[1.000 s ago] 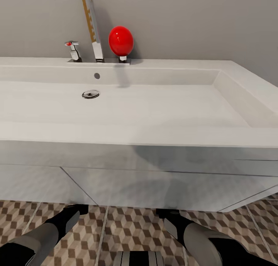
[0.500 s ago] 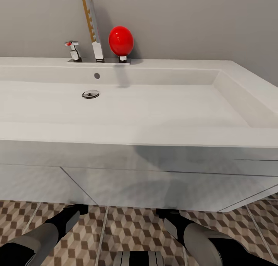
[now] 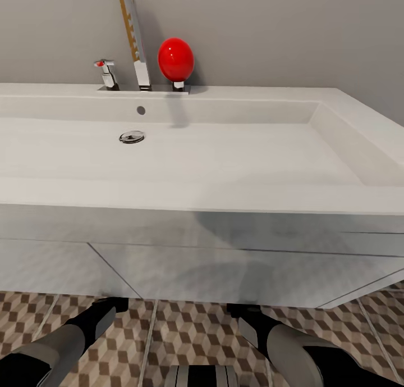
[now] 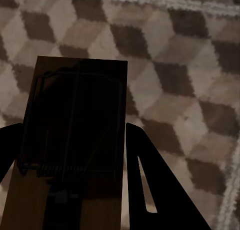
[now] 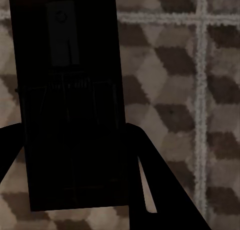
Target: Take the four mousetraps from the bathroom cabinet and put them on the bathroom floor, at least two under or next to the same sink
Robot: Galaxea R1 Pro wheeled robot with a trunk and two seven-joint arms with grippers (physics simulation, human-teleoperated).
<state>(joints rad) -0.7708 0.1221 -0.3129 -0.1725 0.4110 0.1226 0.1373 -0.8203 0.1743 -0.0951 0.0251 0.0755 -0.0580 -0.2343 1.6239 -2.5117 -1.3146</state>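
The white bathroom sink [image 3: 235,151] with its chrome faucet [image 3: 141,55] spreads across the head view, atop the white vanity [image 3: 224,258]. Both my arms reach low toward the vanity's base, over the cube-patterned bathroom floor [image 3: 191,333]. In the left wrist view my left gripper [image 4: 70,182] is shut on a mousetrap [image 4: 75,135], a tan board with dark wire, held just above the tiles [image 4: 180,64]. In the right wrist view my right gripper [image 5: 75,177] is shut on a second mousetrap [image 5: 70,104], dark in shadow, over the tiles [image 5: 170,104]. The cabinet is in view.
A red egg-shaped object [image 3: 175,58] stands on the sink's back ledge beside the faucet, with a small chrome tap [image 3: 108,73] to its left. A grey wall rises behind. The vanity front overhangs the floor right ahead of my forearms [image 3: 73,336].
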